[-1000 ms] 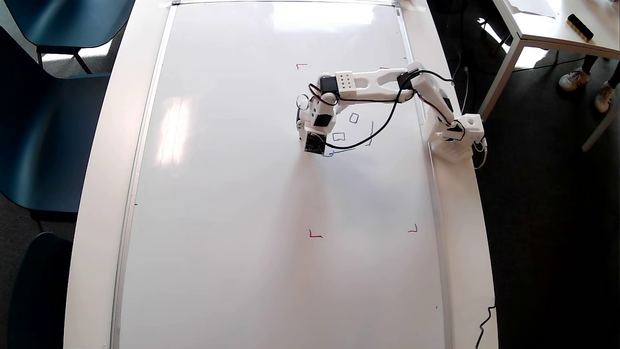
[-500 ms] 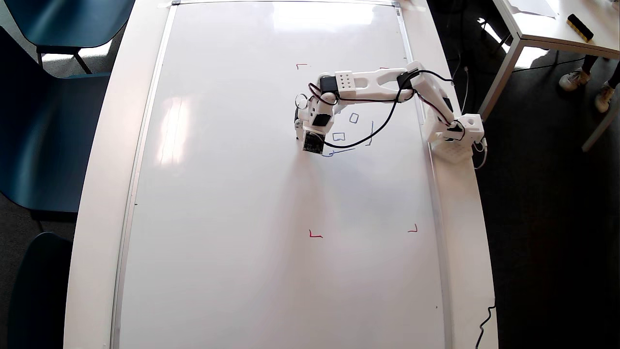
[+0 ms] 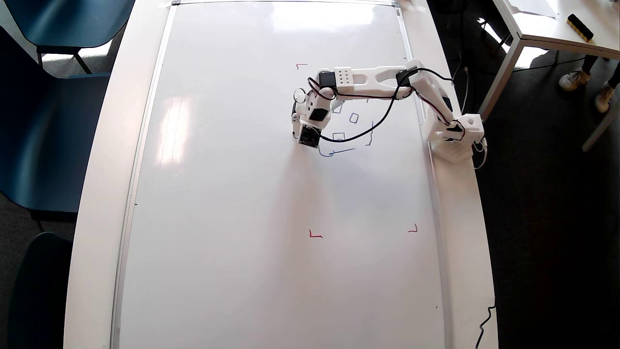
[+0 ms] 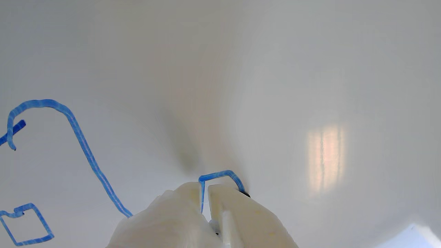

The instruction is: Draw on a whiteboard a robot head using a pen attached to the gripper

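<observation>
My two white plastic fingers (image 4: 193, 213) sit close together with only a thin gap between them. My white claw gripper (image 4: 205, 193) looks pinched narrow, but I cannot tell for sure what it grips, because the slim white pen with the dark blue end is almost hidden. I only see a tiny dark tip (image 4: 245, 195) poking out beside my right finger in the wrist view, touching the board where a small blue square is being made.

I think the pen is light and stiff, and smooth plastic, so it could slip or tilt if I squeeze too softly. The best place to hold it is around its middle body, low down near the tip, so it does not wobble. The tip is soft felt, so I should press gently.

Around my fingers is the thin blue line drawing of the robot head (image 3: 346, 131). In the wrist view a long curved line (image 4: 82, 144) and a little square (image 4: 32, 206) lie to the left. From above, I see small squares and parts of the outline, not yet closed.

All of this sits on the very big shiny white whiteboard (image 3: 232, 194) with its thin silver frame. It is hard and slippery, so the pen glides easily. Small red corner marks (image 3: 315, 234) lie well apart from me.
</observation>
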`<act>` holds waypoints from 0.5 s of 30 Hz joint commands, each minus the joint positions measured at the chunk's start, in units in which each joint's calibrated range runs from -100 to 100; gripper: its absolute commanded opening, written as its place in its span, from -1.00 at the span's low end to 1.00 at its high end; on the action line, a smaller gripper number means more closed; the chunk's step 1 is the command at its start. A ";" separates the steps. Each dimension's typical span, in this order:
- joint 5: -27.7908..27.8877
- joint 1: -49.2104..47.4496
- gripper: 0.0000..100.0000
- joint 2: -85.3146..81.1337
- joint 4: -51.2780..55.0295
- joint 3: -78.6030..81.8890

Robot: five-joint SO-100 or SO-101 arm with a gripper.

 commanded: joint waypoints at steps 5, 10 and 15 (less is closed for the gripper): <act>0.36 1.90 -0.97 -1.07 1.26 -0.43; 0.85 2.13 -0.97 -3.75 1.96 1.84; 0.79 2.13 -0.97 -5.51 2.04 5.20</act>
